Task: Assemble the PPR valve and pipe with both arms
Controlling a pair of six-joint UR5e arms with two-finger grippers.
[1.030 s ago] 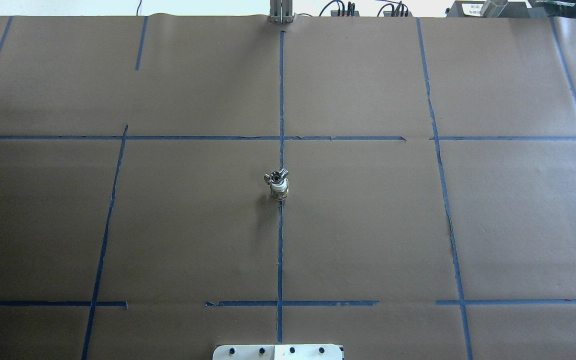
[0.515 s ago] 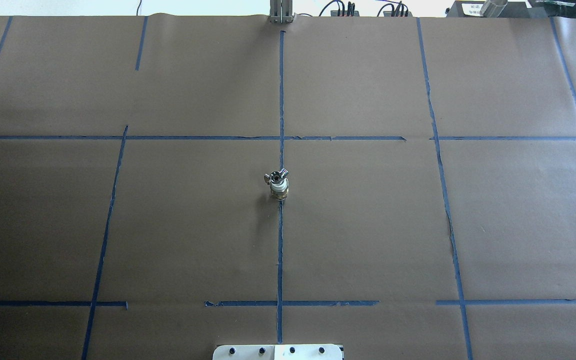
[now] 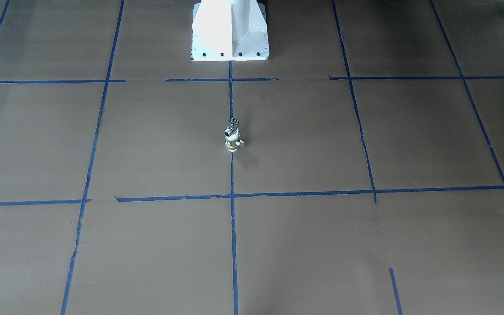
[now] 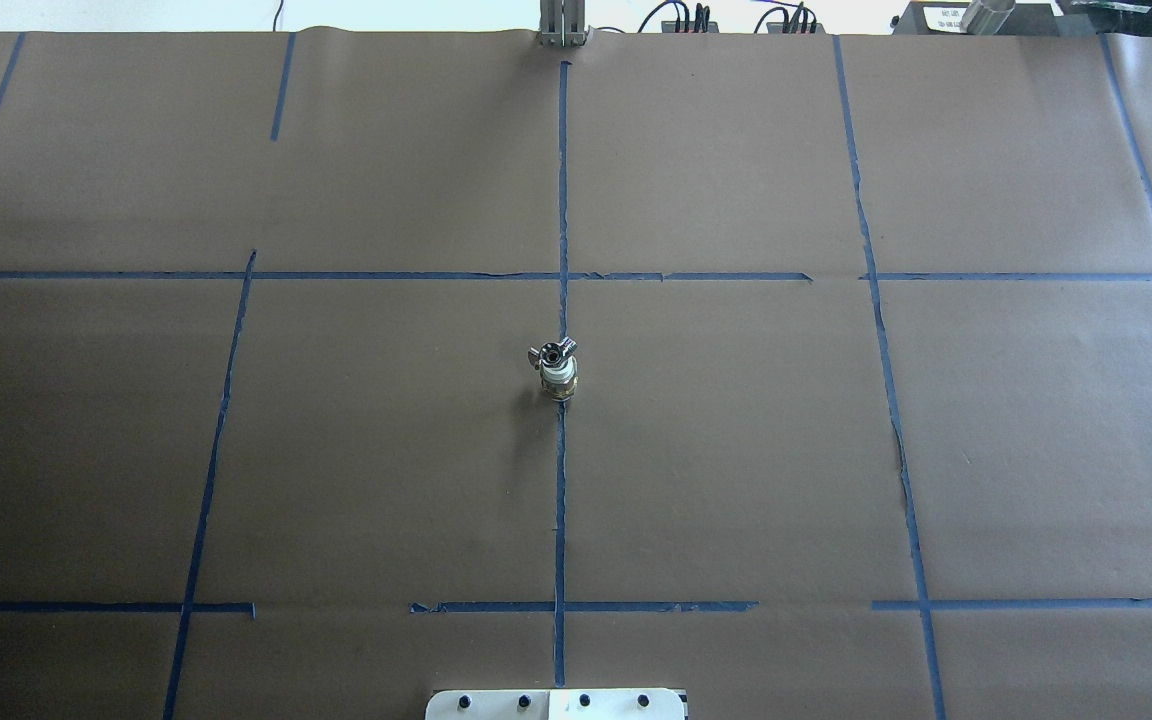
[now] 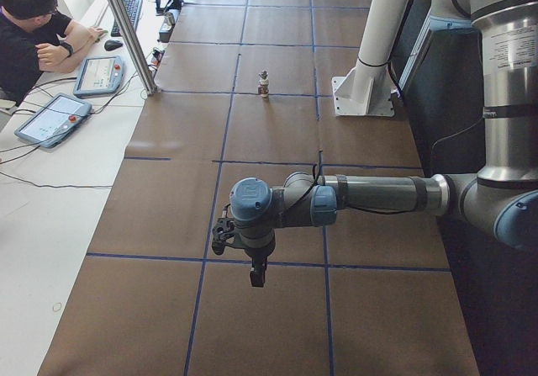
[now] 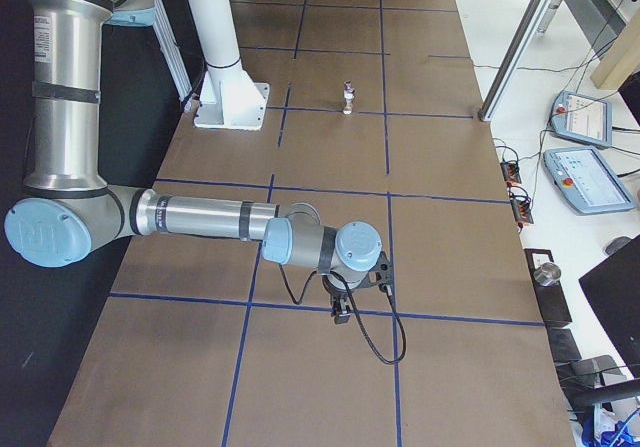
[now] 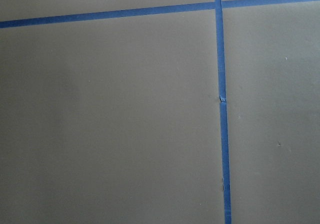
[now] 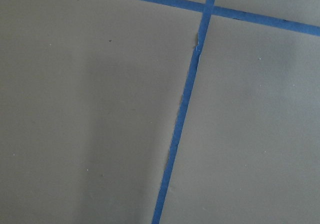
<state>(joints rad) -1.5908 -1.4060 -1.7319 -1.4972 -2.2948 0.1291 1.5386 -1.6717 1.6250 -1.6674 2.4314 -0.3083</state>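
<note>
Pipe (image 4: 553, 351) sits atop valve (image 4: 558, 381), well apart from left gripper (image 5: 257, 277) and right gripper (image 6: 341, 314); finger spread cannot be told. Assembly seems done; no further grasp needed.

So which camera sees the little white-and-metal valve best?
Exterior front-facing: the small white-and-brass valve looks biggest and clearest there. Overhead shows it nearly as well; both side views show it tiny; the wrist cameras miss it.
</note>
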